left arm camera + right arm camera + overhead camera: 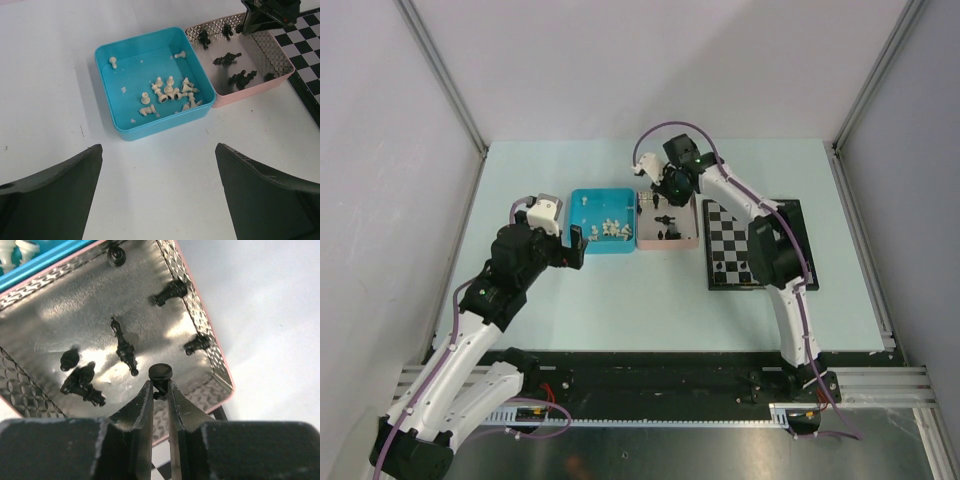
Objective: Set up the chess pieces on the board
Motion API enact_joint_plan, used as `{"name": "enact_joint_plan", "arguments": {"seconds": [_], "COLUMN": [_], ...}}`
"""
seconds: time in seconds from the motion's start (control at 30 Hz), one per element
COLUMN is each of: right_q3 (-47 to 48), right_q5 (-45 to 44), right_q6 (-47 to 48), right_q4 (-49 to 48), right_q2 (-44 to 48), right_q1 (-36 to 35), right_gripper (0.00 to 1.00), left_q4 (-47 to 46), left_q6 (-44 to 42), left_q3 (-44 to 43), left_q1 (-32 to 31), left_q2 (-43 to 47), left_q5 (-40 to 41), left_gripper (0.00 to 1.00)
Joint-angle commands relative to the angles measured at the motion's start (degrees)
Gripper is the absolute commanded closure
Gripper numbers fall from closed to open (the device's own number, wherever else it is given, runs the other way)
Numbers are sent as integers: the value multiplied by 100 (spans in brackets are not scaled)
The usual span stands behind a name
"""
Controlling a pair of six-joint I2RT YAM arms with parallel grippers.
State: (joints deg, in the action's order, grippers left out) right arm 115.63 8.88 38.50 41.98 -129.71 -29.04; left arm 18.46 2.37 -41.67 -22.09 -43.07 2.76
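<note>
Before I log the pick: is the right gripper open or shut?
Shut: the right gripper pinches a black chess piece, over the pink tray.

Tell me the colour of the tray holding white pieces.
Turquoise tray; clearest in left wrist view.

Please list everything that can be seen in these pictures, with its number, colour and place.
table: one, pale green, under everything.
blue tray: one, blue, mid-table.
pink tray: one, pink outside, shiny inside, against the blue tray's right side.
white chess pieces: about a dozen, cream, in the blue tray.
black chess pieces: about six, black, loose in the pink tray.
board: one, black and pale chequered, right of the pink tray.
dark pieces: few, at the board's near edge.
held black piece: one, above the pink tray.
left tool: open, empty, before the blue tray.
right tool: shut on the held black piece.
</note>
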Motion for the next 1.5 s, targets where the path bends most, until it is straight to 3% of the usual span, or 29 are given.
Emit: {"name": "enact_joint_plan", "arguments": {"seconds": [0.0, 0.17, 0.23, 0.33, 0.47, 0.57, 0.67, 0.97, 1.2, 1.47], "right_q3": [-225, -585, -682, -753, -674, -341, 195, 249, 267, 504], "right_q5": [-1245, -2144, -2514, -2594, -2375, -1682, -323, 1685, 2047, 1916], "right_q6": [710, 1220, 1405, 1424, 1231, 723, 308, 1194, 1880, 1837], "right_q4": [-14, -137, -277, -392, -383, -112, 407, 882, 856, 883], "right_q2": [622, 754, 772, 780, 903, 895, 658, 157, -230, -625], "right_q1": [-277, -638, -752, -779, -753, -499, -122, 443, 302, 284], "right_gripper": [82, 78, 67, 57, 52, 52, 52, 52, 50, 51], "left_q4": [-185, -185, -185, -185, -185, -185, -185, -185, -185, -185], "left_q6": [-220, -220, -220, -220, -220, -220, -220, -220, -220, -220], "left_q3": [19, 10, 19, 19, 19, 19, 19, 19, 19, 19], "left_q1": [38, 29, 29, 29, 29, 29, 38, 29, 29, 29], "left_q2": [79, 114, 132, 158, 167, 176, 185, 150, 115, 97], "left_q5": [-48, 5, 14, 31, 31, 14, 14, 14, 31, 22], "left_gripper": [0, 1, 1, 1, 0, 0, 0, 1, 1, 0]}}
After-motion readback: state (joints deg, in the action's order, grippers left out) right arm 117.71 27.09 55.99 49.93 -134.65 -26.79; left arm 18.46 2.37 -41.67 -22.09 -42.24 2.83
